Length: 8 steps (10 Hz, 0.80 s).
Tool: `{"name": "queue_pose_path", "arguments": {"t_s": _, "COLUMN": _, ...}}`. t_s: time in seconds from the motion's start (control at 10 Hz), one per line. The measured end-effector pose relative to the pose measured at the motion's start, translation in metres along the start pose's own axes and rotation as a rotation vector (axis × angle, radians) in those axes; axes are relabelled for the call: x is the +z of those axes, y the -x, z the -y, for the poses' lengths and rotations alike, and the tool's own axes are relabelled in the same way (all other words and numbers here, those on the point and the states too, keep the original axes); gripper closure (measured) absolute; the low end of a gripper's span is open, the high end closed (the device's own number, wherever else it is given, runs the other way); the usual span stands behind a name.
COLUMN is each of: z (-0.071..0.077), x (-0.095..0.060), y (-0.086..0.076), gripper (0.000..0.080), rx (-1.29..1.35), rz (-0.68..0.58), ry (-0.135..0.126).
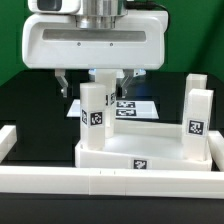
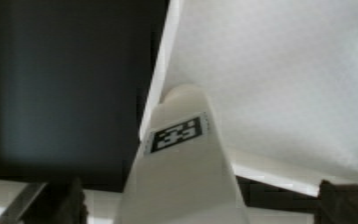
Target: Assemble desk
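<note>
The white tabletop (image 1: 150, 152) lies with its raised rim up in the middle of the exterior view. A white square leg (image 1: 95, 108) with a tag stands upright at its corner on the exterior view's left. My gripper (image 1: 96, 78) hangs right over this leg, one finger on each side of its top. In the wrist view the leg (image 2: 179, 140) runs between the fingers (image 2: 60, 202), with a gap on both sides, so my gripper (image 2: 202, 206) is open around it. Two more tagged legs (image 1: 198, 115) stand upright at the tabletop's right end.
The marker board (image 1: 135, 106) lies on the black table behind the tabletop. A long white border rail (image 1: 110, 185) runs along the front and another (image 1: 8, 140) on the exterior view's left. The tabletop's white surface (image 2: 282, 90) fills one side of the wrist view.
</note>
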<state>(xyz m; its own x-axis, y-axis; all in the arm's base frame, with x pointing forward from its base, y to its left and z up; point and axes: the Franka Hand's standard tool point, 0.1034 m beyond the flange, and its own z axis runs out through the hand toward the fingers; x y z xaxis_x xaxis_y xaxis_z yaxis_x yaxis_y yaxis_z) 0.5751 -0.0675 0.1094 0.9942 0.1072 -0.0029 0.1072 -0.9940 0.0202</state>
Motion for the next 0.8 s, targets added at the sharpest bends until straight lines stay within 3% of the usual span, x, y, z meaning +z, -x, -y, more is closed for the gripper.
{"name": "queue_pose_path", "arguments": {"t_s": 0.1, "z": -0.0003, "x": 0.0001, "y": 0.0001, "gripper": 0.0247, "rx": 0.003, "rz": 0.000, "ry": 0.000}}
{"name": "queue_pose_path", "arguments": {"t_s": 0.2, "z": -0.0004, "x": 0.0001, "y": 0.0001, "gripper": 0.0247, "rx": 0.004, "rz": 0.000, "ry": 0.000}}
{"name": "queue_pose_path", "arguments": {"t_s": 0.3, "z": -0.0006, "x": 0.0001, "y": 0.0002, "gripper": 0.0429, "rx": 0.004, "rz": 0.000, "ry": 0.000}}
{"name": "queue_pose_path", "arguments": {"t_s": 0.4, "z": -0.0006, "x": 0.0001, "y": 0.0002, "gripper": 0.0512, "rx": 0.010, "rz": 0.000, "ry": 0.000}}
{"name": "queue_pose_path", "arguments": {"t_s": 0.6, "z": -0.0017, "x": 0.0002, "y": 0.0012, "gripper": 0.0511, "rx": 0.057, "rz": 0.003, "ry": -0.007}}
{"name": "queue_pose_path", "arguments": {"t_s": 0.8, "z": -0.0070, "x": 0.0004, "y": 0.0043, "gripper": 0.0511, "rx": 0.269, "rz": 0.012, "ry": -0.023}}
